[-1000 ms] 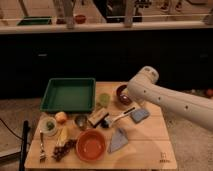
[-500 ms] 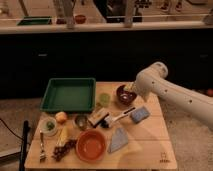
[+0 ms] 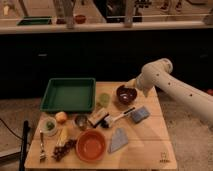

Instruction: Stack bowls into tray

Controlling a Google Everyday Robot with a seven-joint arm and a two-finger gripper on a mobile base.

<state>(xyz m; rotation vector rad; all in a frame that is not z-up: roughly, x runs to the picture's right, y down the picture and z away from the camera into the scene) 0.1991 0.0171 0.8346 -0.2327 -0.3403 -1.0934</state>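
Note:
The green tray lies empty at the back left of the wooden table. The dark maroon bowl stands right of it, near the back middle. The orange bowl sits at the front of the table, left of centre. My white arm reaches in from the right, and my gripper hangs at the maroon bowl's back right rim. I cannot tell whether it touches the bowl.
A pale green cup stands between tray and maroon bowl. A steel cup, a small box, a brush, a blue sponge and a grey cloth lie mid-table. Fruit, a small plate and a fork lie front left.
My arm has swung to the right and lifted back, so the maroon bowl shows more fully. The objects on the table have not moved.

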